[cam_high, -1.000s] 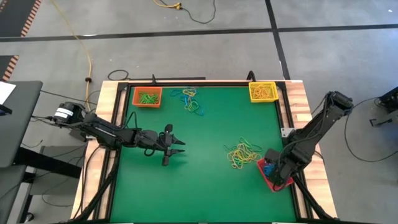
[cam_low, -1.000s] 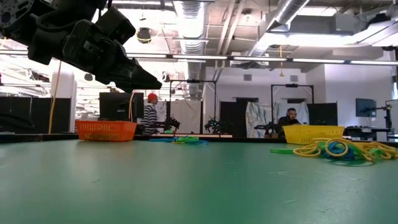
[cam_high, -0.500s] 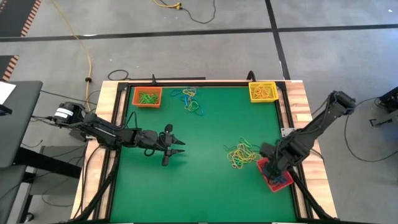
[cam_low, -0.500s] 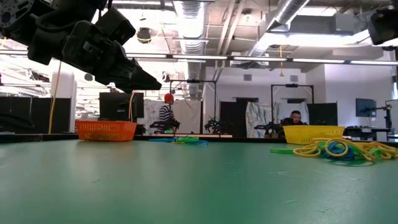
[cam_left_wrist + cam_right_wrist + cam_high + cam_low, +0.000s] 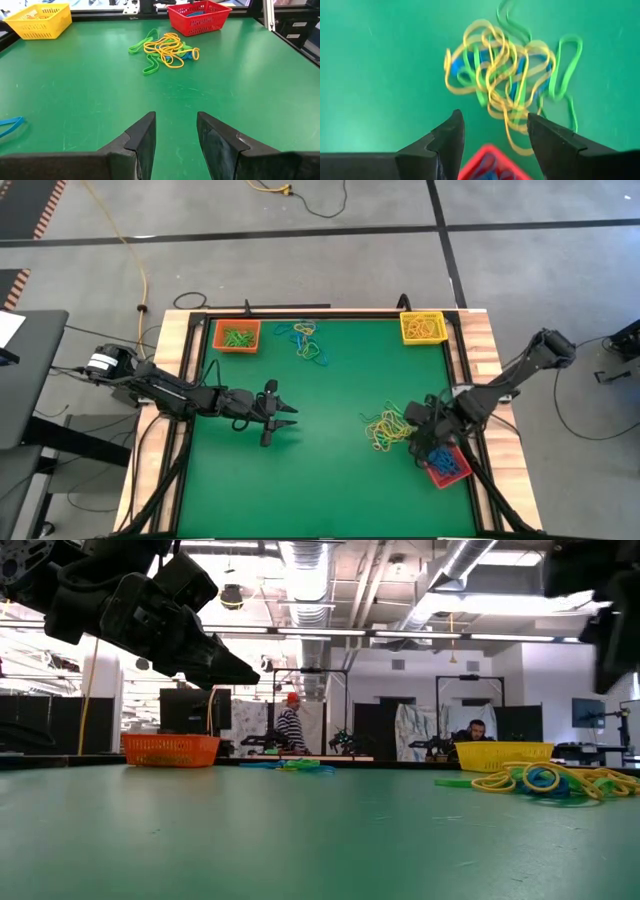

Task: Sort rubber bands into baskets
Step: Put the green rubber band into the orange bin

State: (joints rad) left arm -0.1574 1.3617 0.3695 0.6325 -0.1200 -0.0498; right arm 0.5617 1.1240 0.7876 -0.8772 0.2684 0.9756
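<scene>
The right gripper [image 5: 412,432] has moved off the red basket [image 5: 447,467] toward the pile of rubber bands [image 5: 386,428] beside it. Its jaws are wide apart and hold nothing. The left gripper [image 5: 287,416] has stayed over the green table [image 5: 330,490], jaws partly apart and empty. The orange basket [image 5: 237,337] and yellow basket [image 5: 422,328] sit at the far corners.

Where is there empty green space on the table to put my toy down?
The near part of the green mat is bare, and so is the middle between the left gripper and the tangled rubber bands. It is crowded by that tangle, the right gripper and the red basket, and along the far edge.
</scene>
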